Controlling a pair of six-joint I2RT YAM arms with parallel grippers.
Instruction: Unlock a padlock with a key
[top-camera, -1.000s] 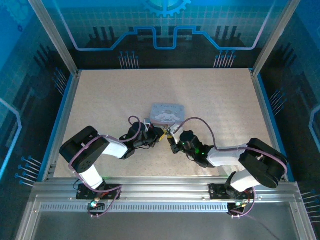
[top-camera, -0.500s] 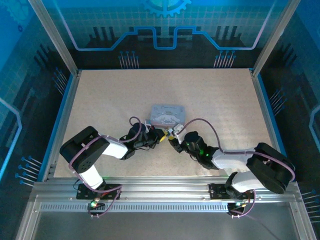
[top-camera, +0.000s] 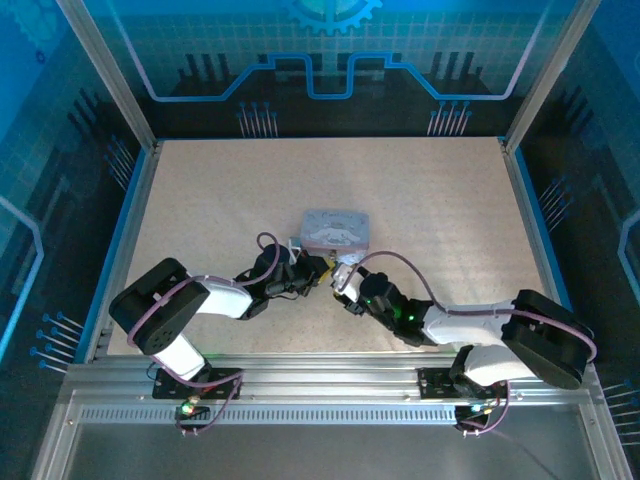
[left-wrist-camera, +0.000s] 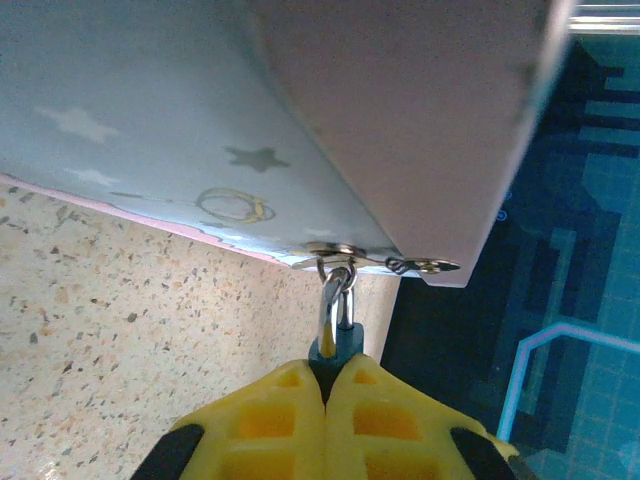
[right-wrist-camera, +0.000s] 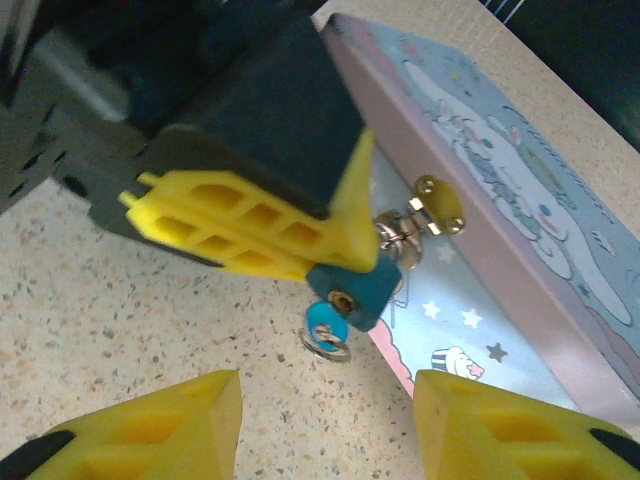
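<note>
Padlock pinched at the box's hasp

The left gripper (left-wrist-camera: 328, 385) fills the bottom edge, its yellow fingers (left-wrist-camera: 270, 415) pressed together on the dark body of the padlock (left-wrist-camera: 333, 350). The padlock's thin metal shackle rises through a small loop on the hasp (left-wrist-camera: 345, 258) of the tin box (left-wrist-camera: 150, 120), whose pale blue side carries stars and a yellow ring. The speckled table (left-wrist-camera: 120, 330) lies lower left

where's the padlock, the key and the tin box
padlock (right-wrist-camera: 358, 286): right wrist view, on its blue body
key (right-wrist-camera: 323, 322): right wrist view, on its blue head
tin box (right-wrist-camera: 520, 190): right wrist view, on its printed lid
</note>
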